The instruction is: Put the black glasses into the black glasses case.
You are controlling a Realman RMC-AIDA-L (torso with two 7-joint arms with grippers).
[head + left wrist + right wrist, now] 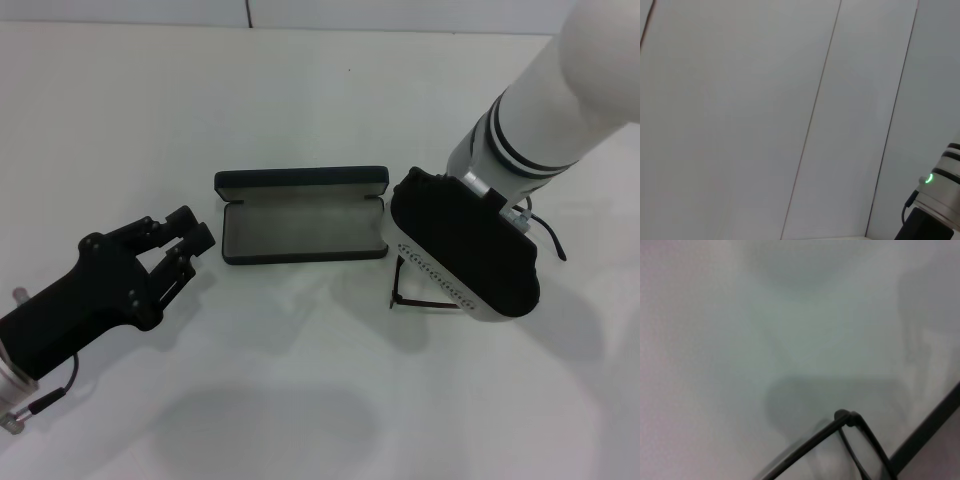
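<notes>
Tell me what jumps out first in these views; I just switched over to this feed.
The open black glasses case lies mid-table, grey lining up and nothing in it. Just to its right, the right gripper is down over the black glasses; only part of the thin frame pokes out beneath it, and the right wrist view shows it close up. The left gripper rests left of the case, clear of both.

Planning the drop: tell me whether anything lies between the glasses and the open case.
Nothing visible does. The glasses lie mostly hidden under the right gripper, just beside the case's right end. The case lies open with its lining bare. The left gripper sits off the opposite end.
</notes>
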